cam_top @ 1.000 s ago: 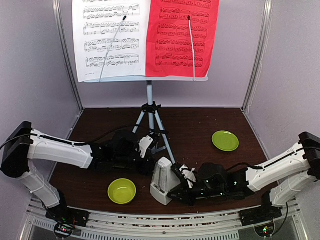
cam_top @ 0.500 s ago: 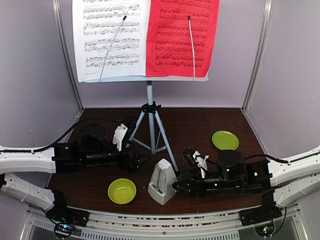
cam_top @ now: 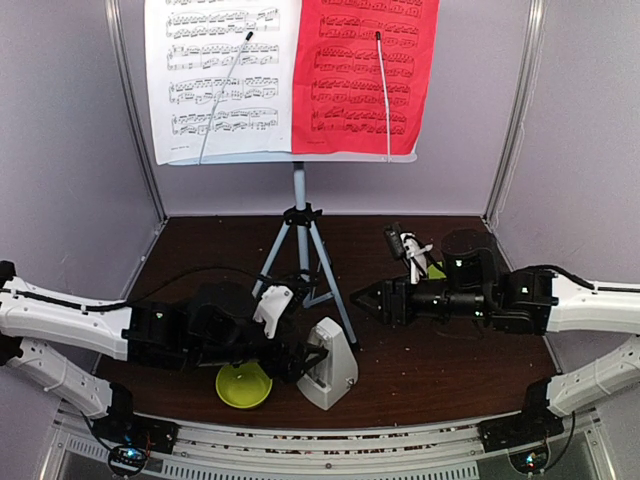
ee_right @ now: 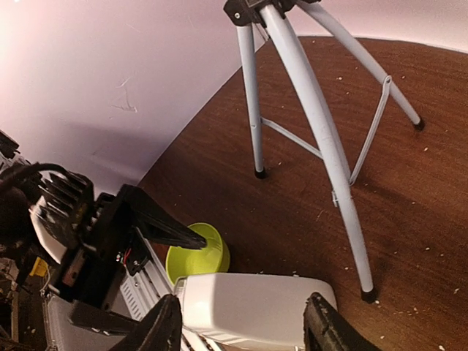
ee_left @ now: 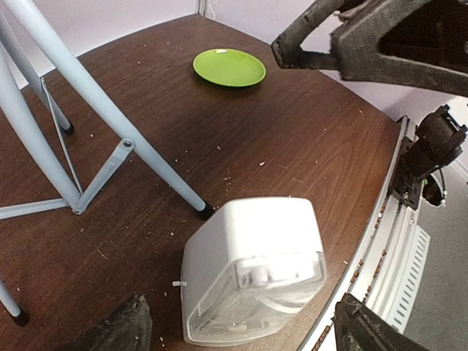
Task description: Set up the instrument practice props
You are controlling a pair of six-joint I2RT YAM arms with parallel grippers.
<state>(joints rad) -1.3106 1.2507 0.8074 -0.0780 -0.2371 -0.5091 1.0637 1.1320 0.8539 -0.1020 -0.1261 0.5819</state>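
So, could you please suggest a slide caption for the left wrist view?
Open left tool flanking the cream metronome, beside the music stand's tripod legs, green plate beyond.

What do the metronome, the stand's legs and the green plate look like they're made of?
Metronome: likely plastic, cream, smooth, moulded rounded edges.
Stand legs: probably painted metal tubing, pale grey, soft sheen.
Green plate: probably plastic, uniform glossy lime.

Dark wood bench [cam_top: 400, 340], crumbs everywhere. Music stand [cam_top: 300, 250] stands back-middle, metronome [cam_top: 335, 362] by the front edge, green bowl [cam_top: 243, 385] just beside it, green plate [ee_left: 229, 67] toward the right edge.
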